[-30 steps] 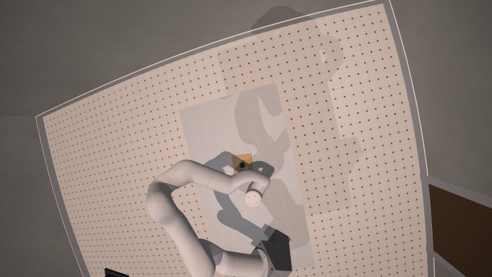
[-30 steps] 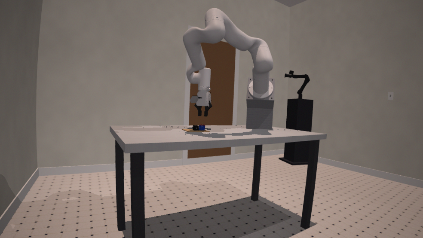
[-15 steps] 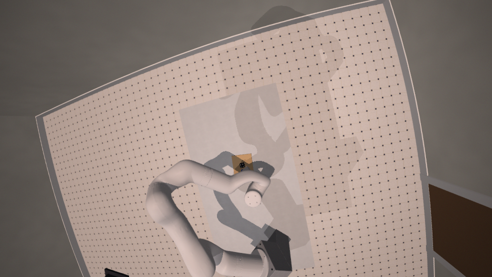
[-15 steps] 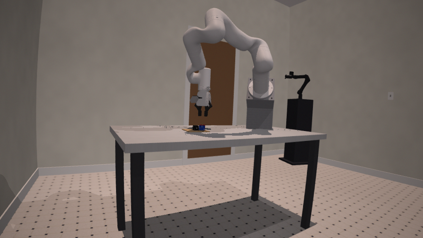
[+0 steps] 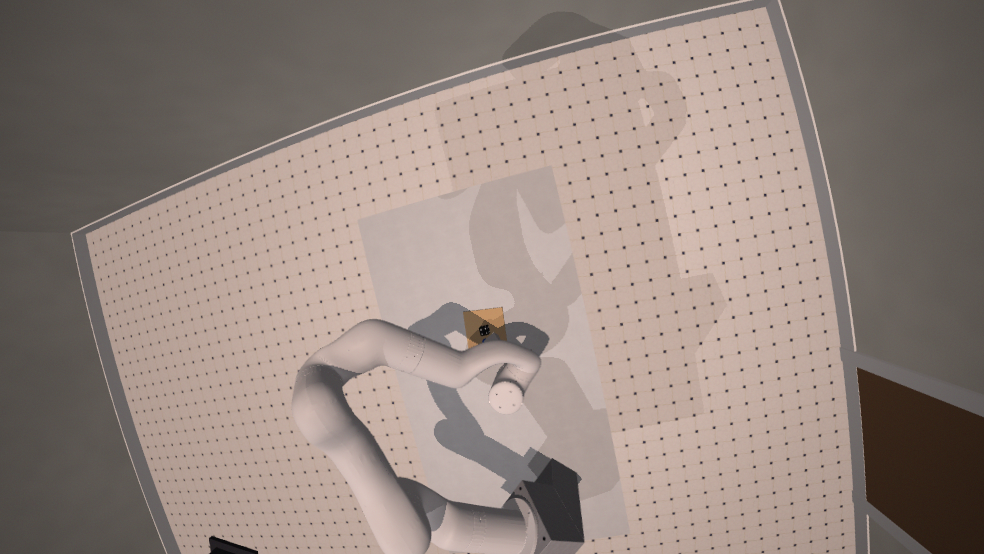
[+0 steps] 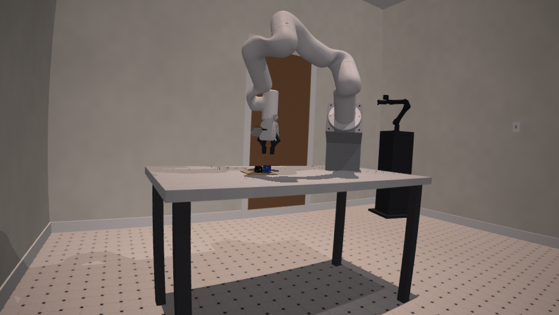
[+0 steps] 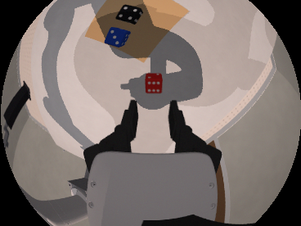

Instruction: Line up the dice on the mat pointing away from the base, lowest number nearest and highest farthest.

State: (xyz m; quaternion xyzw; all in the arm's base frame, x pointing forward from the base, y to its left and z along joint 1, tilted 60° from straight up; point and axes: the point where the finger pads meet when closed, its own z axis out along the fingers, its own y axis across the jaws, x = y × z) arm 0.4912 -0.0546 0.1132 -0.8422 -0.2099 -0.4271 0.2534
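We have the claw (image 6: 268,150) (image 7: 153,108) over the counter (image 6: 289,183) (image 5: 413,254), its fingers about half open with nothing between them. In the wrist view the red die (image 7: 154,83) sits on the counter just past the fingertips, off the mat (image 7: 163,18) (image 5: 492,317) (image 6: 247,171), and nearly centred between them. The exterior view shows the claw well above the dice, so we judge the coming move to be mostly a descent, with a slight shift toward the red die.

A cube has no long axis to follow; what counts is how its sides face the fingers. They look almost square to them, so we would expect little wrist turn. The opening seems wider than the die, though we'd want it well centred, lest one finger land on top.

Beyond the red die, up and to the left in that view, the blue die (image 7: 117,37) (image 6: 266,169) and the black die (image 7: 129,14) (image 5: 484,330) (image 6: 258,169) are on the mat, the blue one nearer the claw.
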